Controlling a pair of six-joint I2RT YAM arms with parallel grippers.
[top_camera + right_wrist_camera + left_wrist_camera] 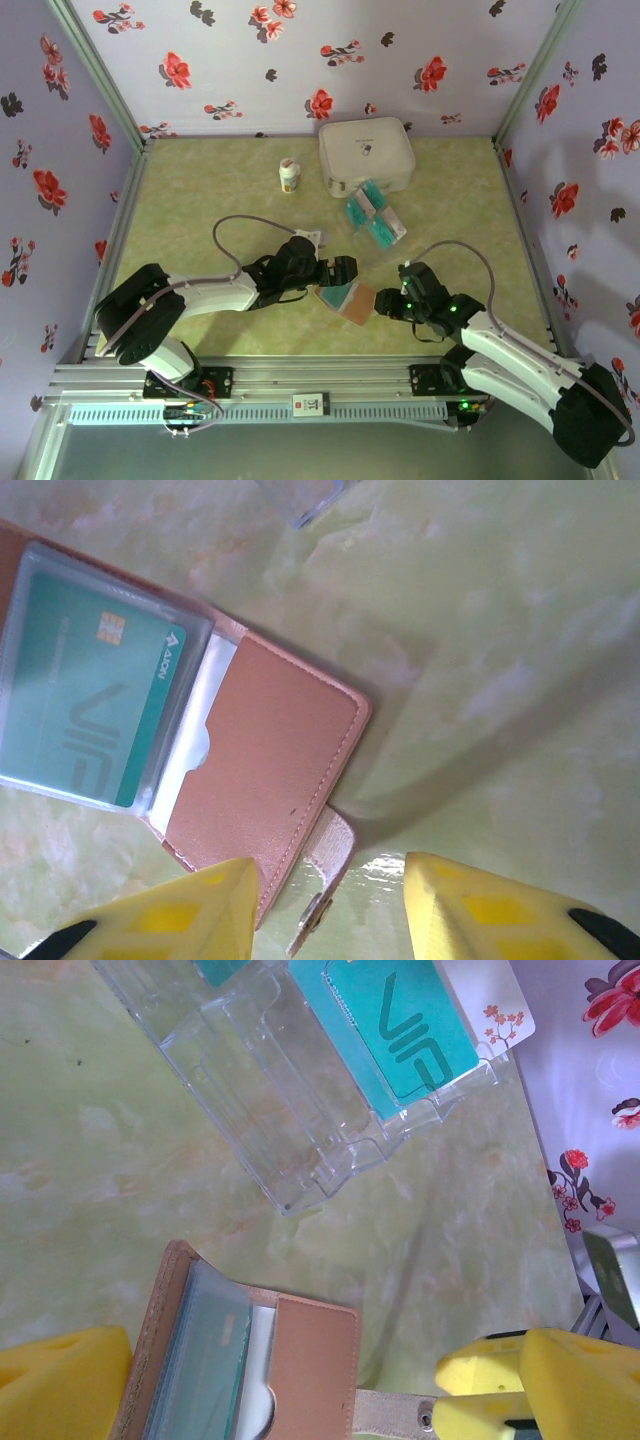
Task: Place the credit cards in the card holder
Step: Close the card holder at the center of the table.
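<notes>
Right gripper (pixel 320 900) spread, nothing pinched. One finger overlaps the near edge of the card holder (pixel 285 745), the other sits over bare table (pixel 500 630), and the snap strap (pixel 330 855) lies in the gap. Can't tell from this angle whether the finger touches the leather. Finger bases are cut off by the frame.

Card holder lies open and flat at table centre, towards the near edge, between the two grippers. One teal card (pixel 85 705) sits in its clear pocket, with its left end cropped. Beside the brown flap only a white sliver shows, unreadable.

Left gripper (pixel 300 1390) wide apart, holding nothing. The holder's end lies under its gap, height above it unclear, and both fingers are cropped at the frame corners.

Farther out, the remaining credit cards (pixel 400 1020) stand in a clear tiered stand (pixel 280 1100). Count is unclear because they overlap and run off the top of the frame. In the top view the stand sits just near of the white case (pixel 366 155), with a small bottle (pixel 289 176) to the case's left.
</notes>
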